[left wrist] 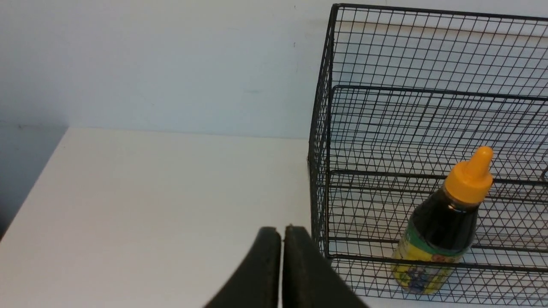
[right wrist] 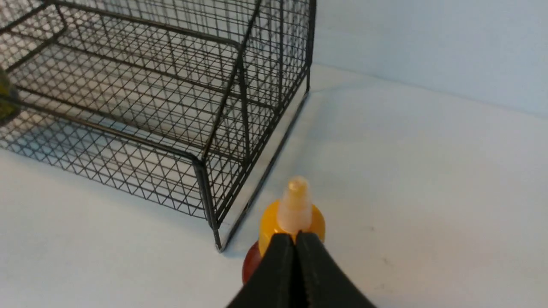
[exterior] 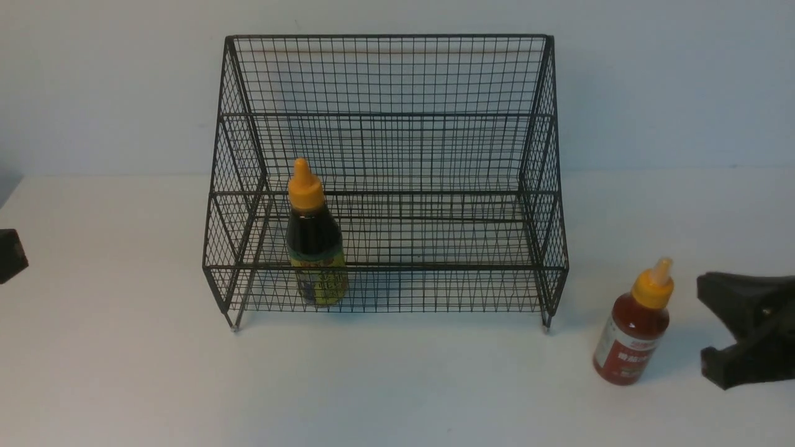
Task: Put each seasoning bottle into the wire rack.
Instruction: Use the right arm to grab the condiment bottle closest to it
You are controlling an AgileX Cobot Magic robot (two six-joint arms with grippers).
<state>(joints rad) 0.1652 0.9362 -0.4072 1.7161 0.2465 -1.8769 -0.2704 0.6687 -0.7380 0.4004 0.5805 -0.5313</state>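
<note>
The black wire rack (exterior: 385, 74) stands at the middle back of the white table. The dark-sauce seasoning bottle (exterior: 315, 242) stands upright inside its lower tier, near the left side wall, and is also in the left wrist view (left wrist: 441, 231). The red-sauce seasoning bottle (exterior: 633, 329) stands upright on the table, to the right of the rack's front right foot. My right gripper (right wrist: 295, 234) is shut and empty, just to the right of the red bottle's yellow cap (right wrist: 293, 214), apart from it. My left gripper (left wrist: 281, 231) is shut and empty, well to the left of the rack (left wrist: 325, 128).
The rack's front right corner post and foot (right wrist: 216, 239) stand close to the red bottle. The pale wall runs right behind the rack. The table's left edge (left wrist: 34, 188) drops off beyond my left gripper. A black part of the left arm (exterior: 9, 254) shows at the front view's left border.
</note>
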